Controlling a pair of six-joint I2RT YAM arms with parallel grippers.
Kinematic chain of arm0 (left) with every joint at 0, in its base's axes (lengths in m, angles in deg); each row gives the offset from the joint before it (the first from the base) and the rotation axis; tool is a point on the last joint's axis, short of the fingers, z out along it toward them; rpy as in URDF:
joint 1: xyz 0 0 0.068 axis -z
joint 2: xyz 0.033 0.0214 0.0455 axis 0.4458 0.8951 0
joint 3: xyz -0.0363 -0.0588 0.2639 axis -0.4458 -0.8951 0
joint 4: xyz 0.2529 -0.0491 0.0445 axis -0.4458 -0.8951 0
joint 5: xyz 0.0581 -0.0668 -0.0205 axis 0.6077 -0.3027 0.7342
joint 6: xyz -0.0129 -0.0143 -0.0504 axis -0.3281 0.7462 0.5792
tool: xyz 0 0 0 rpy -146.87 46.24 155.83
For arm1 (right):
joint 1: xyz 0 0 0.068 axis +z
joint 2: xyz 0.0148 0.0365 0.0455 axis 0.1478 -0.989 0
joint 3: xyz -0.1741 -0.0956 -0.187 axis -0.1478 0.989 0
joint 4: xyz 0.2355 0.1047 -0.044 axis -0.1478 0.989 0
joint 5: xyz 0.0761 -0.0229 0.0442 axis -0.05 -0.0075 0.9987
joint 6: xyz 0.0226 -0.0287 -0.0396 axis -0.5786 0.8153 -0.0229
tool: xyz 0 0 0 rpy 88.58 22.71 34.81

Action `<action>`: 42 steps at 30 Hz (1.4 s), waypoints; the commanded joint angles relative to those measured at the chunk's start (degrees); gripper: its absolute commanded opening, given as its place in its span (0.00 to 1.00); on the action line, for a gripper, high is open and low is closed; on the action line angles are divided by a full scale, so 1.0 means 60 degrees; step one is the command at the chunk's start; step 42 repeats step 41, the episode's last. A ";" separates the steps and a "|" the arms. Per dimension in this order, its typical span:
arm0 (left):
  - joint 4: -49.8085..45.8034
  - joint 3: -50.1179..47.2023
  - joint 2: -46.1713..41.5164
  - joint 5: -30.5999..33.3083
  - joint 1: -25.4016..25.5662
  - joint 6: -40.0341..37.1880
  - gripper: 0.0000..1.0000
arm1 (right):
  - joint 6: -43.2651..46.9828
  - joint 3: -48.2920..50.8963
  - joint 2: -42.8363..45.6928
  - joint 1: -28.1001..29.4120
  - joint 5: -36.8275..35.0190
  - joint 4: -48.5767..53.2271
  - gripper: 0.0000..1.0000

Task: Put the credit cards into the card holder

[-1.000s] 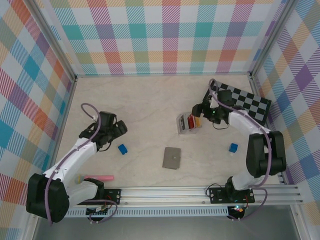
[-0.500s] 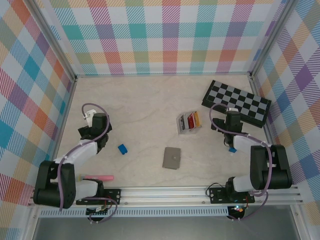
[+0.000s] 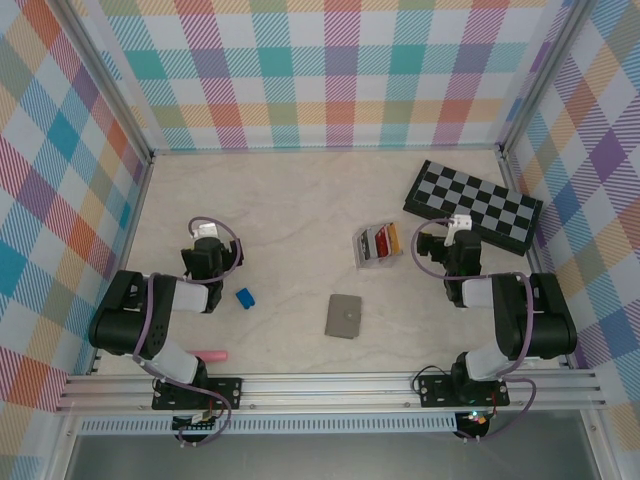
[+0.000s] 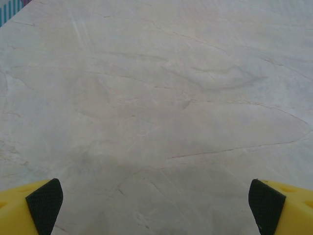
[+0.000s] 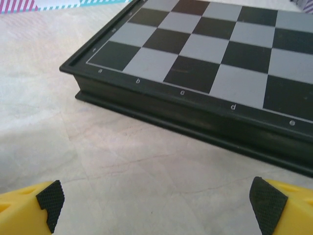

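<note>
Left claw (image 4: 155, 203) and right claw (image 5: 155, 200) have drawn back near their bases, jaws apart and empty; thin red and yellow-tan plastic credit cards (image 3: 383, 240) sit in the small open tray (image 3: 361, 251), flat grey square card holder (image 3: 344, 316) lies closed nearby: nothing inserted yet.

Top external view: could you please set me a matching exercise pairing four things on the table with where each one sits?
Things:
1. card holder
2. credit cards
3. chequered board
4. blue block

Places:
a. standing in the small tray
b. at the far right of the table
c. on the left half
d. lying flat near the middle

Pairs: 1-d, 2-a, 3-b, 4-c
</note>
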 commanded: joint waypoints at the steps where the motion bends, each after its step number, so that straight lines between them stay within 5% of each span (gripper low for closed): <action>1: 0.1040 0.0073 0.0002 -0.0332 -0.0168 -0.0221 1.00 | -0.0117 -0.0017 0.0023 -0.0013 -0.0174 -0.0666 1.00; 42: 0.0919 0.0080 -0.0047 -0.0318 -0.0142 -0.0238 1.00 | -0.0015 -0.0076 0.0013 0.0052 -0.0131 -0.0572 1.00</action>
